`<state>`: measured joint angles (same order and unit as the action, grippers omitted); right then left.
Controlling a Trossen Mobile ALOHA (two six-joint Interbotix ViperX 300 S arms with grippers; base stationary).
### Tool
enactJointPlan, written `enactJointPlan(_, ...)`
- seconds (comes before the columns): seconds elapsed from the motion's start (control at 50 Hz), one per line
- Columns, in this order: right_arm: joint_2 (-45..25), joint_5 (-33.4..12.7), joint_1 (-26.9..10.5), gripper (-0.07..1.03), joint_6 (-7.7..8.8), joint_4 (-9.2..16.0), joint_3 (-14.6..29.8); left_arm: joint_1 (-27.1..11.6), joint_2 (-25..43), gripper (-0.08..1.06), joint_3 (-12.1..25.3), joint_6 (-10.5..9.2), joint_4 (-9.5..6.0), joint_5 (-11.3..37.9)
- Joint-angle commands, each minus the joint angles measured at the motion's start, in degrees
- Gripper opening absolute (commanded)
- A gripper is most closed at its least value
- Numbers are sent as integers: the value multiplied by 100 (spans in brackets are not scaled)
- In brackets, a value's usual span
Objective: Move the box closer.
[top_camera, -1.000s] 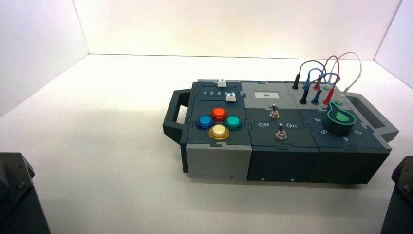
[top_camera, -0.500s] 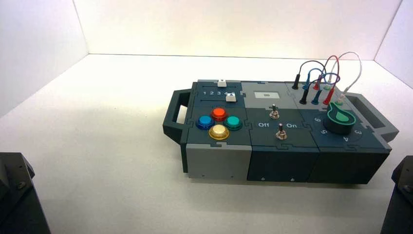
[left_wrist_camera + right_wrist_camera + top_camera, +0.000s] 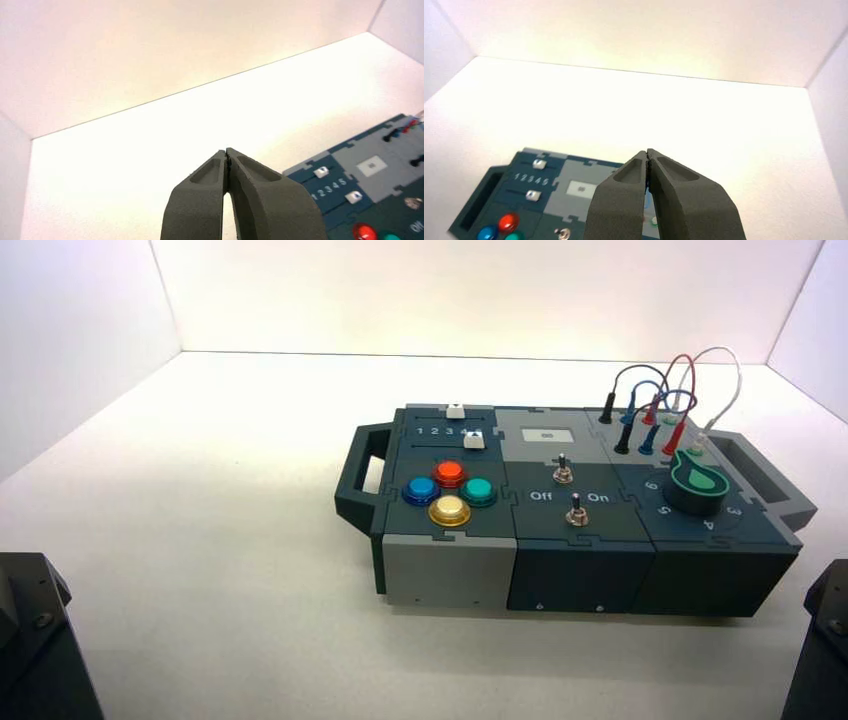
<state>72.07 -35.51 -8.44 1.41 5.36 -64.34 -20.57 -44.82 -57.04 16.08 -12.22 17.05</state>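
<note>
Dark teal and grey, the box (image 3: 580, 570) is sitting on the pale table (image 3: 230, 640), ahead of both grippers and between the two arms, well apart from either set of jaws. Left gripper (image 3: 226, 150) is waiting at the robot's left, its jaws closed together with nothing in them; right gripper (image 3: 647, 151) is waiting at the robot's right, likewise closed on nothing. Neither is touching the box.

Nearest the jaws, the box's front is facing the robot. Behind that, the yellow button (image 3: 449, 510) and the green dial (image 3: 697, 486) are standing up from the top. Left handle (image 3: 356, 480) is lying ahead of the left jaws and inward, right handle (image 3: 768, 480) ahead of the right jaws. Farthest out, the looped wires (image 3: 684, 390) are rising beside the right handle.

Risks: jaws going for the right handle too far inward could be snagging wires or turning the dial; one arm pulling harder could be twisting the box; closed jaws could be sliding off a handle.

High view is showing both handles and the dial but not the fingertips. Wrist views are showing the jaws; the right one is catching the left handle, while its own fingers are covering part of the box. Left wrist view is missing both handles.
</note>
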Motion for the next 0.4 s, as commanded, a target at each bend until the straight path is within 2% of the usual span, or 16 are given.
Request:
enactJointPlan(0.02, -44, -9, -88, -2, -9, 0, 70, 88, 0, -3, 70, 18, 18, -62)
enactJointPlan(0.4, -105, 9, -88, -2, -9, 44, 70, 88, 325, -3, 132, 53, 53, -79)
